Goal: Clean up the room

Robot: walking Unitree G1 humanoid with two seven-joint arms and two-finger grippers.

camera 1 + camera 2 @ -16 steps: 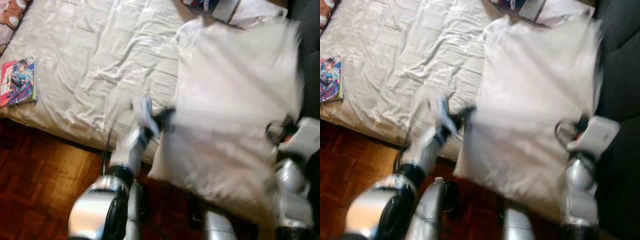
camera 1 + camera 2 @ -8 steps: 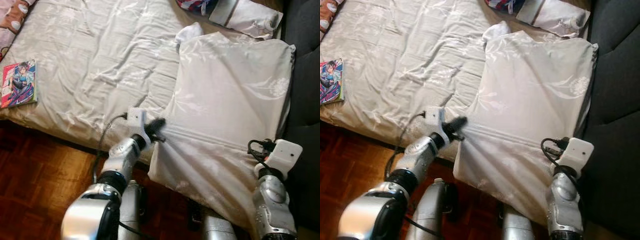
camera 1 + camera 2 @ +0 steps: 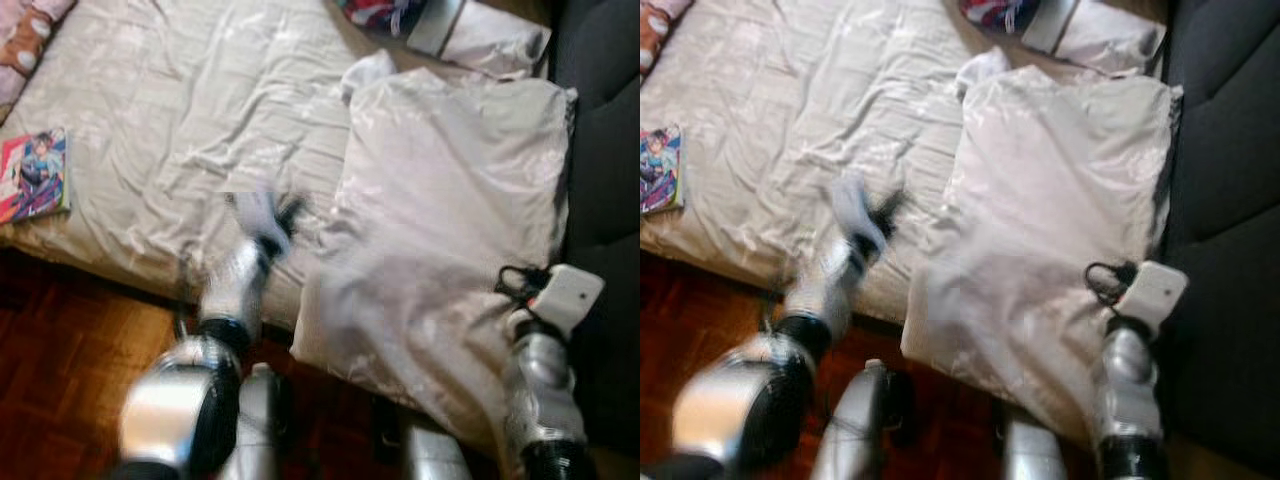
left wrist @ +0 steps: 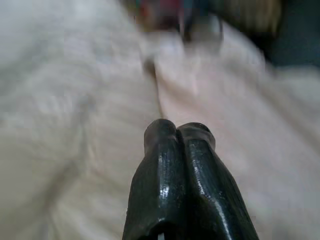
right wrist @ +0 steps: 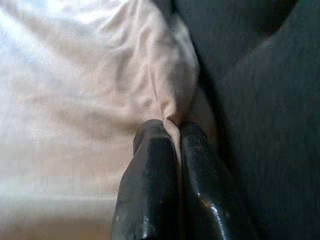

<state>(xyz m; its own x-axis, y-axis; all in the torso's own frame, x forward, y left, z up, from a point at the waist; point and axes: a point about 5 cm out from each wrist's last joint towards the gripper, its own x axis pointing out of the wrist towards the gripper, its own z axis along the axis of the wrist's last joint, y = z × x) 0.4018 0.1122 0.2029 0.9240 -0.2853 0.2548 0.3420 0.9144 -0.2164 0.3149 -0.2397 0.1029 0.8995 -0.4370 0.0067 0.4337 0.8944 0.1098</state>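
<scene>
Nearest, the right gripper has its fingers pinching the edge of the pale, silky pillow beside the dark sofa. The left gripper is blurred in the head views but seems clear of the cloth, its fingers pressed together with nothing between them, over the bed. The pillow is large and creased, lying across the bed's edge above the wooden floor. Farther left, a colourful book rests on the sheet
</scene>
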